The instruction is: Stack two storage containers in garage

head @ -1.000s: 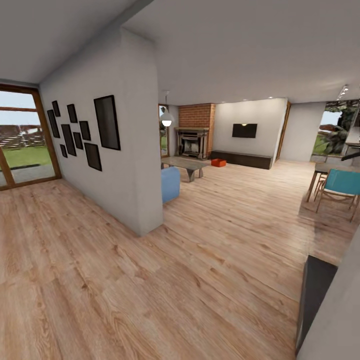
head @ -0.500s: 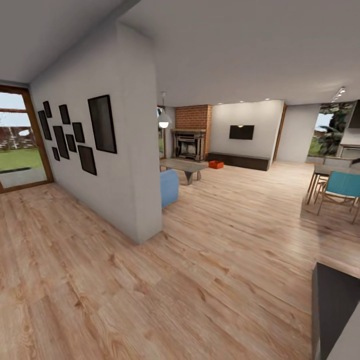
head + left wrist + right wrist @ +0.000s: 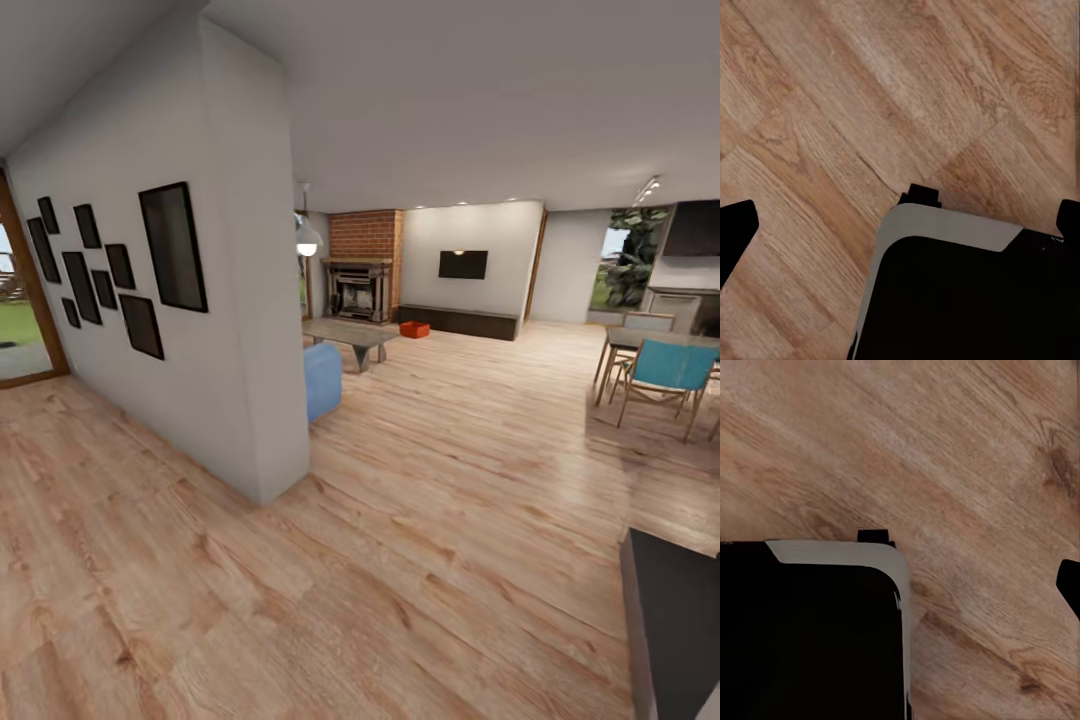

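on the way across the living room, nothing in hand

in the left wrist view two dark fingertips sit at opposite edges of the picture, wide apart, with bare wood planks between them, so the left gripper stands open and holds nothing; below it is the black, pale-edged corner of the robot's base, which suggests the arm hangs tucked down at the side for travel; in the right wrist view one dark fingertip shows at the edge and its partner is out of frame, so i cannot tell how the right gripper stands, though nothing but floor lies ahead of it; the base sits under that arm too.

further out, the head view looks along the plank floor of the living room; a white partition wall hung with black frames stands near on the left, a blue sofa's end just past it, then a low table; an orange-red storage container rests on the floor at the far end, near the brick fireplace and below the wall tv; whether it is one box or two together is too small to tell; a teal chair stands at the right; the container is well apart from the robot, so the step in hand looks like the drive toward it.
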Available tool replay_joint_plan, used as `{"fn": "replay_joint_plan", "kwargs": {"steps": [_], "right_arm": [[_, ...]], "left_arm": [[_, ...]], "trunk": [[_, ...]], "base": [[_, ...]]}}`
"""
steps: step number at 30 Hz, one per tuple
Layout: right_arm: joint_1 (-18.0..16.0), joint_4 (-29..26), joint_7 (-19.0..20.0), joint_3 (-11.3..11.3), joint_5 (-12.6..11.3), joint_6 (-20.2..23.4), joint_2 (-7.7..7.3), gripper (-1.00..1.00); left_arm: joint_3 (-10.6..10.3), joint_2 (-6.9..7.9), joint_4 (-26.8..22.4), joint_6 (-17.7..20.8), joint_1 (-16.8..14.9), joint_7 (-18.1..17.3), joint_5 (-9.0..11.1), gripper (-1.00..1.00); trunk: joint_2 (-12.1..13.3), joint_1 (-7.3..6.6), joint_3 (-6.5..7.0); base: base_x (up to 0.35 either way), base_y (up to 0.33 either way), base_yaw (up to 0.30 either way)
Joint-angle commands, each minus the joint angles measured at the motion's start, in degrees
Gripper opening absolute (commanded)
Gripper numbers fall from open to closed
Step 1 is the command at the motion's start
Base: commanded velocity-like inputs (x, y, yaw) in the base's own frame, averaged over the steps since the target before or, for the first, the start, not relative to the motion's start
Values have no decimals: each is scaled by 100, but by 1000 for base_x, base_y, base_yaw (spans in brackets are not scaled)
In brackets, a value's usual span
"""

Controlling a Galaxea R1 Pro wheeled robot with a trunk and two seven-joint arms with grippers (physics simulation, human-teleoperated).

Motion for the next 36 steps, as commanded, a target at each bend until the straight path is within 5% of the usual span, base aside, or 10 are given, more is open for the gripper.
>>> {"fn": "replay_joint_plan", "kwargs": {"steps": [1,36], "right_arm": [[-8,17,-4,49,-37,-28,3,100],[-8,14,2,56,-32,-23,3,100]], "left_arm": [[-49,-1,1,-16,-2,17,52,100],[-50,-1,1,-13,-2,17,45,100]], "trunk": [[-4,4,-7],[-4,4,-7]], "base": [[317,120,-283],[318,105,-286]]}}
